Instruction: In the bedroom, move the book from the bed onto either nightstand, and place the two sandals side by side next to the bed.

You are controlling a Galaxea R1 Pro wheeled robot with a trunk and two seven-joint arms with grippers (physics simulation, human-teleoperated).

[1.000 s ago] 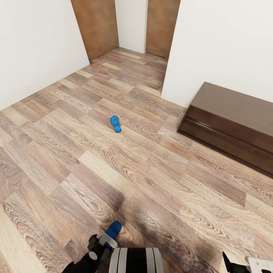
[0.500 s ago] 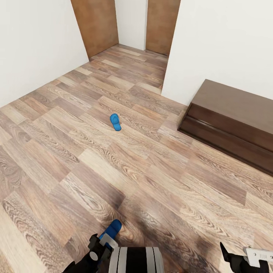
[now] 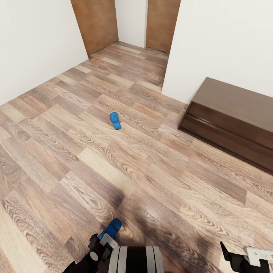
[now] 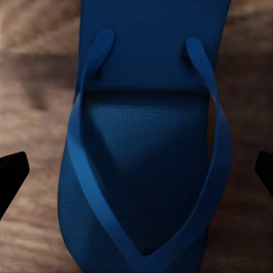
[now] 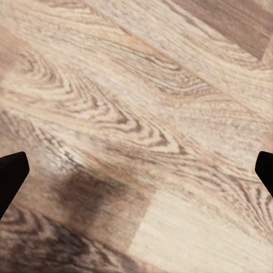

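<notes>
The left hand (image 3: 107,238) looks open over one blue sandal (image 4: 145,142), soft, bendy and light, best pinched at its edge, while the other sandal (image 3: 115,120) lies far off on the floor (image 3: 151,170).

The near sandal (image 3: 112,228) is half hidden behind the left gripper (image 3: 101,242); the picture's edge cuts the bench cabinet (image 3: 231,121) and right gripper (image 3: 242,261)

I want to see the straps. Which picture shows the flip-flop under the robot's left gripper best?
The left wrist view: the sandal appears close up, straps clear. The head view shows just its blue tip above the left gripper.
</notes>
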